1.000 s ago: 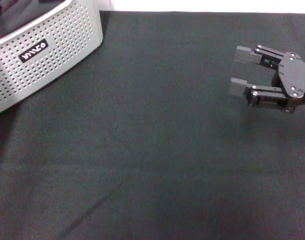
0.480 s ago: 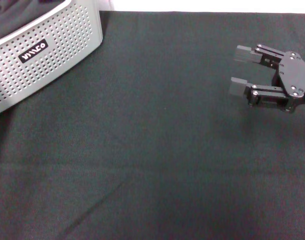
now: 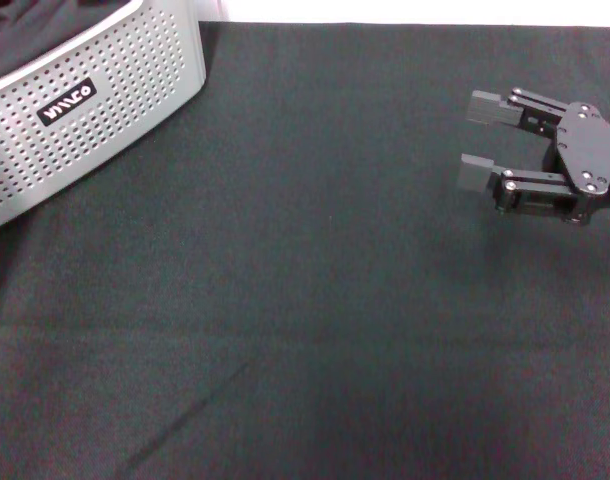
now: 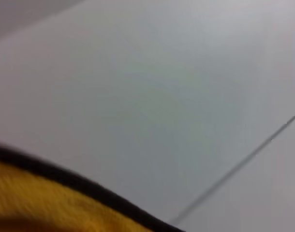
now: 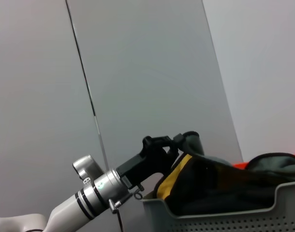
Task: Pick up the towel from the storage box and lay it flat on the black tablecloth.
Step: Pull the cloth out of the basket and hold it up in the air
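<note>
The storage box (image 3: 80, 100) is sitting on the far left corner of the black tablecloth (image 3: 315, 300). It is light grey, with rows of little round holes and a black label with white letters. From the head view, only dark folds are showing over its rim.

The right wrist view is looking across at the storage box (image 5: 225, 212) from the side. The towel (image 5: 210, 181) is bunched up in the box and is poking up above the rim. A yellow strip is showing next to dark folds, and a bit of red is peeking out at the far end. The left gripper (image 5: 157, 152) is reaching in at the top of the box and is touching the raised part of the towel. Whether it is pinching the towel cannot be told.

In the left wrist view, a yellow piece of the towel (image 4: 36, 203) with a black edge is filling one corner, very close.

The right gripper (image 3: 480, 140) is hanging over the tablecloth, far from the box on the other side. Its two fingers are spread wide apart and are holding nothing.
</note>
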Robot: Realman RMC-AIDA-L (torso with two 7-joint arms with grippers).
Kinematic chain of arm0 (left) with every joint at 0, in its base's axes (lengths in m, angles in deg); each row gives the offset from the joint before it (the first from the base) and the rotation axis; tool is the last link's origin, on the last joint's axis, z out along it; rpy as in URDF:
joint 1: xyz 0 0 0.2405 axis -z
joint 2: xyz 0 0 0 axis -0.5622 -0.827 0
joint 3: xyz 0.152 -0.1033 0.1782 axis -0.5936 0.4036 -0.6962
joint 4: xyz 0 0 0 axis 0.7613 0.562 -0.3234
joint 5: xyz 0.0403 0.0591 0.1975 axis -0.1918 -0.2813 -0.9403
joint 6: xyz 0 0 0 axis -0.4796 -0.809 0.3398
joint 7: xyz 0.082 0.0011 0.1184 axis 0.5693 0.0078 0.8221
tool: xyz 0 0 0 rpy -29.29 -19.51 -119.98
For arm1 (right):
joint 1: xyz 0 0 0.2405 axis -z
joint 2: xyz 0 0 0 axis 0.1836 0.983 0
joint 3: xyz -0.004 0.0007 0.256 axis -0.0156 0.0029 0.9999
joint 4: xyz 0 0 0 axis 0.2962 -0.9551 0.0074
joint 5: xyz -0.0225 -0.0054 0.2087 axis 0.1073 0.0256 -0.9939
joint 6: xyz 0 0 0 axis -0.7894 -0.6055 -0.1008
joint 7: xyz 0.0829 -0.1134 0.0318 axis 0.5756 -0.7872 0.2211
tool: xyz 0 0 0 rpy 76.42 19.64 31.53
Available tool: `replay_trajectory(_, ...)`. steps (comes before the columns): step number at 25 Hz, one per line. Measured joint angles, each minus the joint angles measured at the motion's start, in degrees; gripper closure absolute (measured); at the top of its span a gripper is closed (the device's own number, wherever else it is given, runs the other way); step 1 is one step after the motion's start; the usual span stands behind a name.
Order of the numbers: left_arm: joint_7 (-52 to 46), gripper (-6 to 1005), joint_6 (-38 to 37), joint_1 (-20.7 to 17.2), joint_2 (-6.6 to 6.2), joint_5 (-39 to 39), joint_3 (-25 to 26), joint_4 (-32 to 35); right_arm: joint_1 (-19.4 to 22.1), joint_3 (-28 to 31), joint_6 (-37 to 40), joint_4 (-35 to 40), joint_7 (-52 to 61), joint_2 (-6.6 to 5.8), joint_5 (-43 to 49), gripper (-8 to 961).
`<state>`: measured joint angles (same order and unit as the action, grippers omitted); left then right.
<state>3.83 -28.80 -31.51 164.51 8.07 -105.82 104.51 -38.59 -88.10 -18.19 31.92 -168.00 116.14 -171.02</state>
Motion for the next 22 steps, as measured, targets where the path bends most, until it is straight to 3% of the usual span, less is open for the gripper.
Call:
replay_trajectory(4,-12.7,983,-10.8,1.6,-1.48,-2.5,2.2,-3.3,-0.3,0.0,-0.2,0.0,0.2,0.09,-0.2,96)
replay_trajectory(10,-19.2,982,-22.5,1.8,1.07,-2.1,5.8,-2.5,-0.5,0.0,-0.2,-0.1,0.3,0.46,-1.2,96)
replay_trajectory(22,-24.2,983,-27.5,1.1,1.32,3.0,2.5,5.7,-1.7,-2.1,-0.2,-0.2,0.3,0.92,-3.1,97)
